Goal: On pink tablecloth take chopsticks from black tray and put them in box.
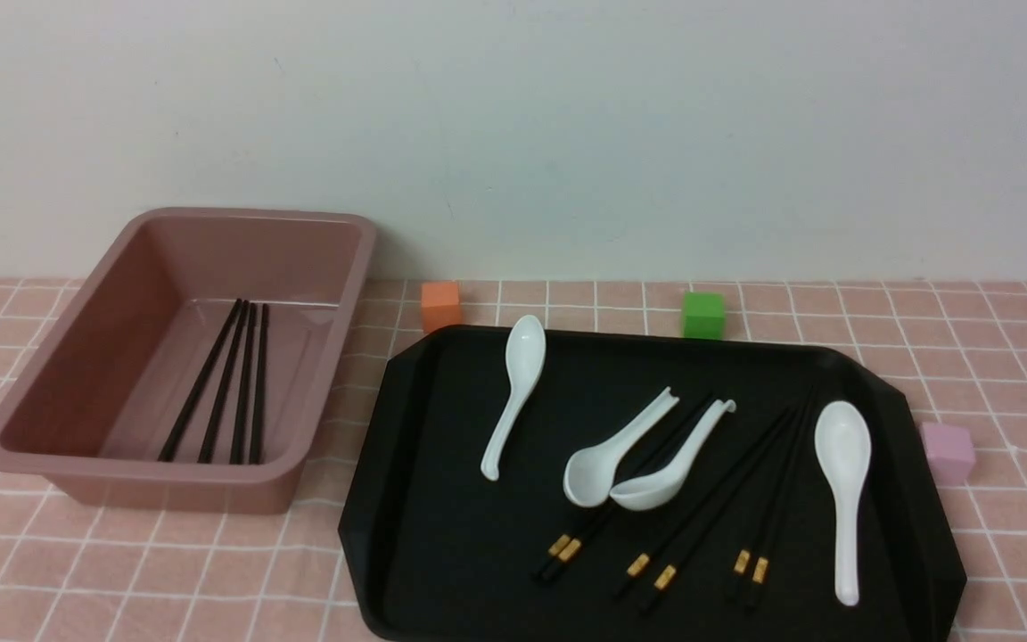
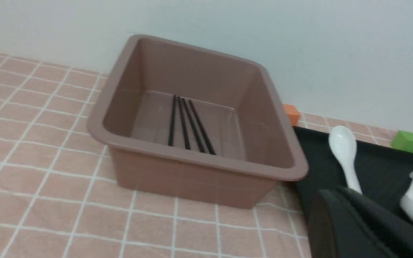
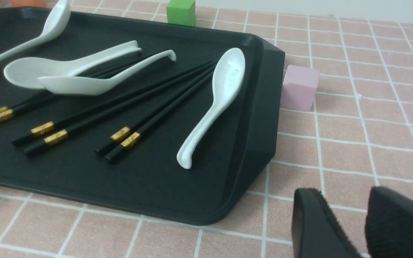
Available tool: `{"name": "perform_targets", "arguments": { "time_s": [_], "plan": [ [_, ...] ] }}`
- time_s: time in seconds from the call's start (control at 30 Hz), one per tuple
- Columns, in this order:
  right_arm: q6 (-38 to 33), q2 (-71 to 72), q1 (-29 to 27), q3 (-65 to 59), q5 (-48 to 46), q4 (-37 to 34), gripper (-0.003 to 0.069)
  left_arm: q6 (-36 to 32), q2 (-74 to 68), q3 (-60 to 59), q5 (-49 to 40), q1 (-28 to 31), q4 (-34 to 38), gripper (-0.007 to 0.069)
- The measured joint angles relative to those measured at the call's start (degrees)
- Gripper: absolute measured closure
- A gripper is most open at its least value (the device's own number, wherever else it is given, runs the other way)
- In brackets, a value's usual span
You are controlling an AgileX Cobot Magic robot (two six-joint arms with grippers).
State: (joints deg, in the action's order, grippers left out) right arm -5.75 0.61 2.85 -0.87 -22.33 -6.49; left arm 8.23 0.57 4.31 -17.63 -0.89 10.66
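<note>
Covering the surface before a white wall, a pink tablecloth (image 1: pixel 968 357) carries tray (image 1: pixel 442 535) and box (image 1: pixel 166 486).
The tray's near edge is cut off in the front view. Three pairs of chopsticks (image 1: pixel 710 499) lie on the tray, gold ends toward the robot, tips slanting away rightward; black on black, the tips fade, and one pair runs under two spoons (image 1: pixel 638 459). Four sticks (image 1: pixel 228 383) lie lengthwise in the box, near ends hidden by its wall. The left gripper (image 2: pixel 339 195) is pressed closed; the right gripper (image 3: pixel 344 193) stands parted.
</note>
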Motion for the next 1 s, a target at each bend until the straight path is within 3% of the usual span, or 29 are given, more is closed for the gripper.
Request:
{"name": "perform_targets", "arguments": {
  "time_s": [0.3,1.0],
  "plan": [
    [0.0,0.0,0.0,0.0,0.0,0.0,0.0419,5.2,0.0,-6.0,-4.6,0.7,-5.0,0.0637],
    [0.0,0.0,0.0,0.0,0.0,0.0,0.0419,5.6,0.0,-6.0,-4.7,0.7,-5.2,0.0637]
  ]
}}
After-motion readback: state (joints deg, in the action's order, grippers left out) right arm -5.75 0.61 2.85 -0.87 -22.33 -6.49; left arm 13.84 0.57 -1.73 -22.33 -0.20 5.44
